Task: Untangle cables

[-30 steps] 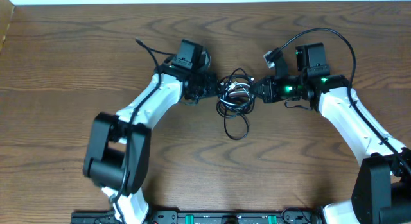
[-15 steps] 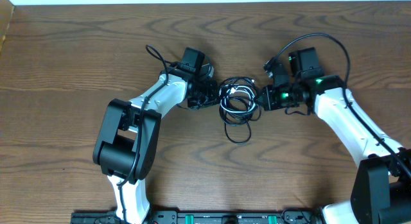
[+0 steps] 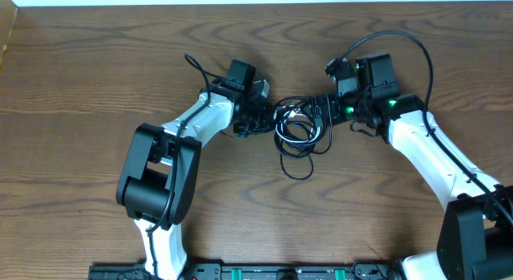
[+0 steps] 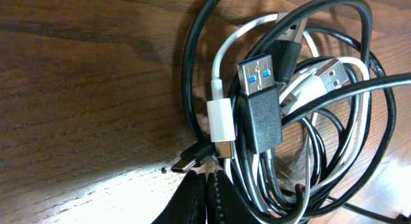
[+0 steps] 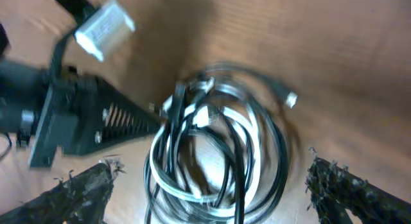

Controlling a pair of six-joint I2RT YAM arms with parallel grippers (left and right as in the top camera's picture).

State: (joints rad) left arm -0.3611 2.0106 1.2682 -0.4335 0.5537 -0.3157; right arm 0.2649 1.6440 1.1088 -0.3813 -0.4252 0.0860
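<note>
**Cables point(image 3: 298, 129): one tangled coil on the table point(image 3: 96, 79), lying between my two end effectors.**

Left end effector point(image 4: 204, 189): fingers pressed together at the coil's left rim, just beside a black USB-C plug point(image 4: 192, 162). I cannot tell whether a strand is caught between them. Right end effector point(image 5: 212, 172): fingers spread wide, straddling the coil from its right side, but I judge the left the nearer. Coil: black and white cords wound through each other, with a black USB-A plug point(image 4: 259, 102) and a white plug point(image 4: 221, 121) side by side on top. One loose black loop point(image 3: 298, 161) trails toward my base, and the long axis runs that way. Containers: none in view.
</note>
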